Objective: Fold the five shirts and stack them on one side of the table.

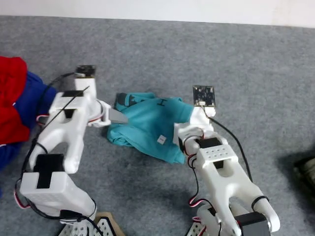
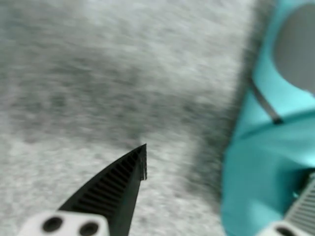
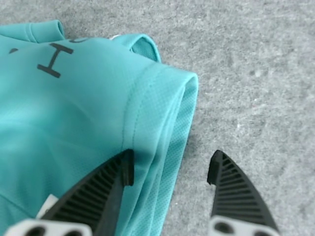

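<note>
A teal shirt (image 1: 147, 125) lies crumpled in the middle of the grey carpeted table, partly folded, with dark print and a small white tag. My left gripper (image 1: 118, 116) is at the shirt's left edge. In the left wrist view the left gripper (image 2: 221, 191) is open, its black finger (image 2: 123, 182) over bare carpet and the teal shirt (image 2: 266, 147) against the other finger. My right gripper (image 1: 193, 115) is at the shirt's right edge. It stands open (image 3: 170, 167), straddling the folded hem of the teal shirt (image 3: 74, 123), with one finger (image 3: 118, 177) resting on the cloth.
A pile of red and blue shirts (image 1: 12, 98) lies at the table's left edge. A dark object (image 1: 306, 169) shows at the right edge. Bare carpet (image 1: 221, 54) stretches behind and to the right of the shirt.
</note>
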You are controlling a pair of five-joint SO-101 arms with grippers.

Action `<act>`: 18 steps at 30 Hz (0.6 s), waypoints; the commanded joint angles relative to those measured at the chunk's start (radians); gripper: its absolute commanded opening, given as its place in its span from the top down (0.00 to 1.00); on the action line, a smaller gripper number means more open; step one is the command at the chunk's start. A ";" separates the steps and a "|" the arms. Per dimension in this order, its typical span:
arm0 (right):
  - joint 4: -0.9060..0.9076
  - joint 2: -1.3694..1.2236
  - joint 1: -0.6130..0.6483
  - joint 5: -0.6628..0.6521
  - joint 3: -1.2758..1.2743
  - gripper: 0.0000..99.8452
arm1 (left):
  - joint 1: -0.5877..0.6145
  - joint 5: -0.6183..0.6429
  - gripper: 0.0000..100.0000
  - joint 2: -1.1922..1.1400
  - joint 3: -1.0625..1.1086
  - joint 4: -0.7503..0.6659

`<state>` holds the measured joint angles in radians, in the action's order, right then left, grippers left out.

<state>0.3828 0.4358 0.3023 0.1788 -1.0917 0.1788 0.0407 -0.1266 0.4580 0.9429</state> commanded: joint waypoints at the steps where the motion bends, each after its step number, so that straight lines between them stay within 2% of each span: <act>1: -0.015 0.005 -0.013 0.003 0.047 0.75 | 0.076 0.002 0.55 0.054 -0.008 -0.023; 6: 0.019 0.015 -0.015 0.003 0.050 0.75 | 0.128 0.002 0.55 0.050 -0.048 -0.018; 10: 0.073 0.130 -0.036 0.003 0.041 0.78 | 0.111 0.003 0.55 0.061 -0.091 0.005; 14: 0.185 0.323 -0.056 0.005 0.019 1.00 | 0.045 0.003 0.55 0.110 -0.245 0.196; 16: 0.214 0.427 -0.056 0.005 -0.031 0.96 | -0.004 0.003 0.55 0.148 -0.317 0.258; 18: 0.216 0.527 -0.058 0.005 -0.088 0.97 | -0.056 0.003 0.55 0.180 -0.364 0.295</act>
<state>0.5715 0.7641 0.2624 0.1788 -1.1178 0.2263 0.0422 -0.0468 0.2248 1.1454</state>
